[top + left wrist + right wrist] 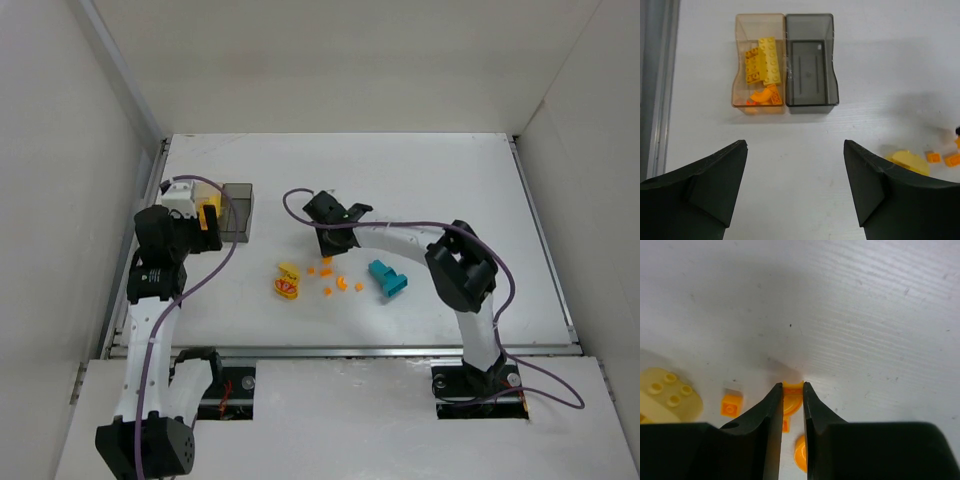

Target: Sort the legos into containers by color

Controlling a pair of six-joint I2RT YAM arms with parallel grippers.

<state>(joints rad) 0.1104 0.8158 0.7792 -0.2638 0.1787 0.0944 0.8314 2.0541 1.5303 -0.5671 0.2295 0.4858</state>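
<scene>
Right gripper [792, 386] fingers nearly together, pinching a small glossy orange bit [790, 404] down at the white table [865, 315]. A studded orange brick [731, 404] and a pale yellow domed piece [667, 392] lie just beside it. Amber box [740, 55], translucent, holds yellow and orange bricks. It sits well apart on the left arm's side, adjoining the smoky grey box [810, 65]. Left gripper [795, 150] spread wide, holding nothing, and nearer the boxes. Teal block [388, 279] lies loose near the right arm.

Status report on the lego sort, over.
Left hand open, empty. Right hand shut on an orange piece. Amber box holds yellow and orange pieces; grey box empty; teal block loose. Nothing in the way.
</scene>
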